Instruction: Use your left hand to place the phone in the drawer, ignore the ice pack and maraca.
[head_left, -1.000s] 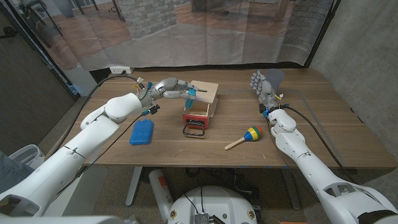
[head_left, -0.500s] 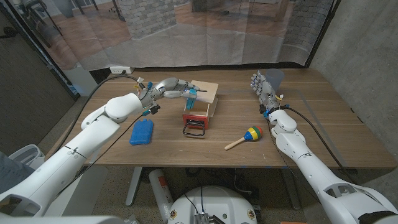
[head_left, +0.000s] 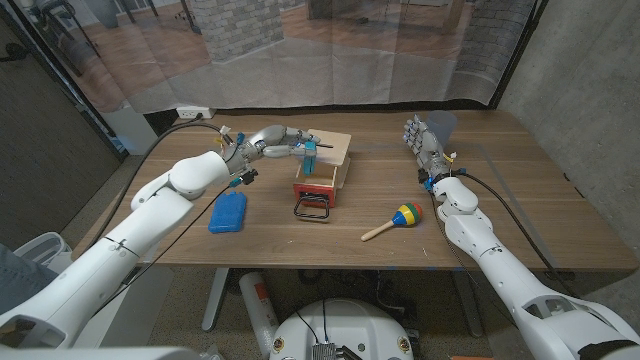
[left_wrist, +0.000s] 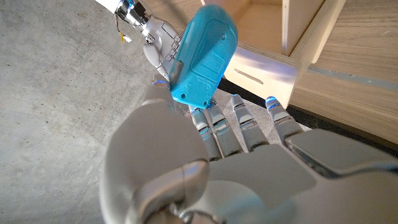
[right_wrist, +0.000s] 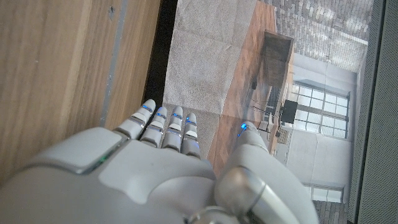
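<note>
Blue plastic is what I see first: the phone (left_wrist: 203, 57) sits pinched in my left hand (head_left: 272, 141), thumb on one side and fingers on the other, held above the open drawer (head_left: 313, 186). In the left wrist view its rounded blue back faces the camera, with the pale wooden drawer box beyond it. From the head view, the phone (head_left: 309, 158) stands roughly upright over the drawer's red-sided tray, which is pulled out from the small wooden cabinet (head_left: 333, 151) toward me, its black wire handle (head_left: 312, 209) sticking out from the front. I cannot tell whether the phone touches the drawer's inside, and I cannot make out anything else in the tray.

Just beside my left forearm, the blue ice pack (head_left: 228, 212) lies on the wood, well apart from the drawer. The maraca (head_left: 397, 219), with its coloured head and wooden stick, lies to the right of the drawer, between it and my right arm.

My right hand (head_left: 423, 137) stands near the far right part of the table, fingers (right_wrist: 160, 127) straight and holding nothing.
</note>
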